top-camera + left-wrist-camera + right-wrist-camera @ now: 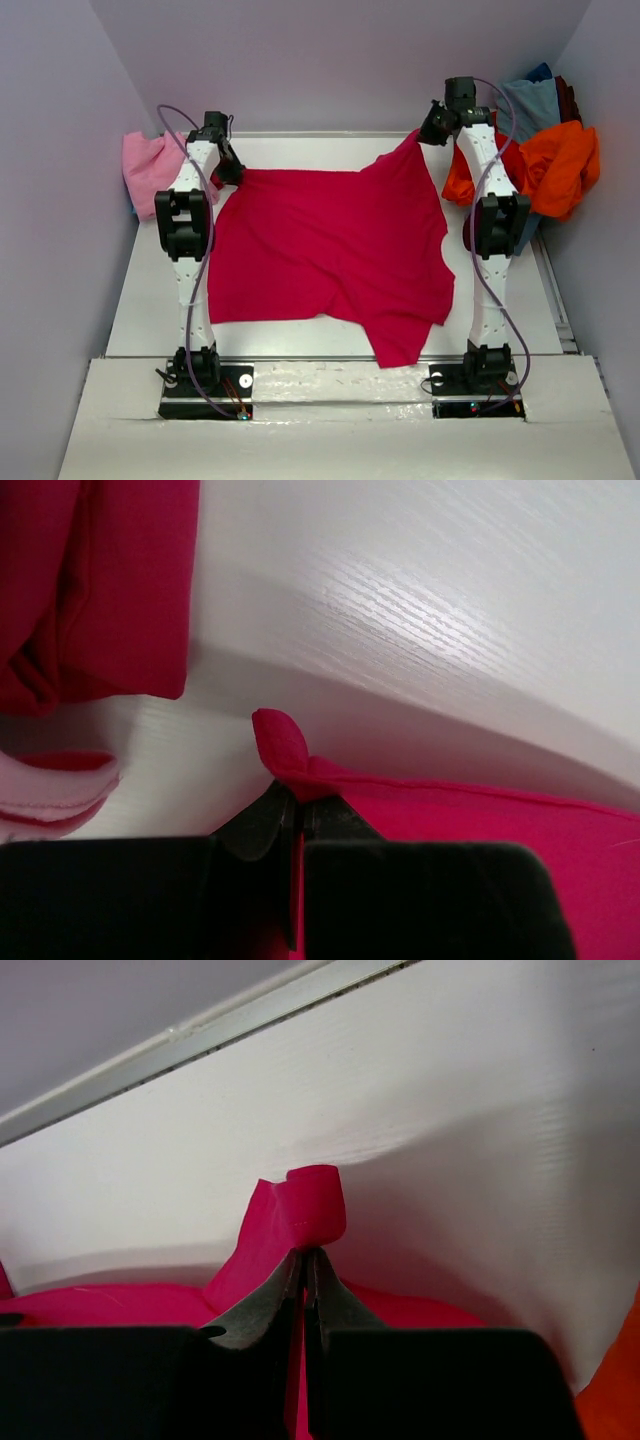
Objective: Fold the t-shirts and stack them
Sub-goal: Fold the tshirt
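Observation:
A crimson-magenta t-shirt point(325, 250) lies spread over the middle of the white table point(150, 310). My left gripper point(232, 172) is shut on its far left corner, low at the table. In the left wrist view a tuft of that t-shirt point(282, 742) sticks out above the left gripper point(298, 798). My right gripper point(428, 130) is shut on the far right corner and holds it a little above the table. The pinched fold of the t-shirt point(305, 1210) pokes up past the right gripper point(305, 1257).
A light pink t-shirt point(148, 165) lies bunched at the far left by the wall. At the far right is a heap of orange point(560, 165), grey-blue point(530, 105) and dark red t-shirts. The table's back rim point(200, 1030) runs close behind the right gripper.

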Controlling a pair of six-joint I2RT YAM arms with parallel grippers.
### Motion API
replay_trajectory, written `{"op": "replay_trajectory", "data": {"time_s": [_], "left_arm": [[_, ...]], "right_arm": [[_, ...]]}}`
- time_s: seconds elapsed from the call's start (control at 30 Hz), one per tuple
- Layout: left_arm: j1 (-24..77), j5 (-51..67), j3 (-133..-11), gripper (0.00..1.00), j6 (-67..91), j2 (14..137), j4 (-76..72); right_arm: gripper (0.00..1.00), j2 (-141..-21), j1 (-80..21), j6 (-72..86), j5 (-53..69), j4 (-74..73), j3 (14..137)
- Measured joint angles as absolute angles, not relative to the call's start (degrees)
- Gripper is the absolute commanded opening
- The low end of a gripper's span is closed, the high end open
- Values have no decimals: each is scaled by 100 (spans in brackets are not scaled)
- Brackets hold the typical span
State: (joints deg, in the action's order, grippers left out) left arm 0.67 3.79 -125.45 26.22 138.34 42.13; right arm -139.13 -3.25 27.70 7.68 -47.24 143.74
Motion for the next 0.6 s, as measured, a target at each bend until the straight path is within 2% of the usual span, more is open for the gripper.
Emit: {"op": "replay_trajectory", "data": {"time_s": [0.6], "left_arm": [[69, 377, -12973, 6, 2416, 14278, 4276]], "right_arm": [[7, -13909, -150, 2692, 770, -4709, 14449]]}}
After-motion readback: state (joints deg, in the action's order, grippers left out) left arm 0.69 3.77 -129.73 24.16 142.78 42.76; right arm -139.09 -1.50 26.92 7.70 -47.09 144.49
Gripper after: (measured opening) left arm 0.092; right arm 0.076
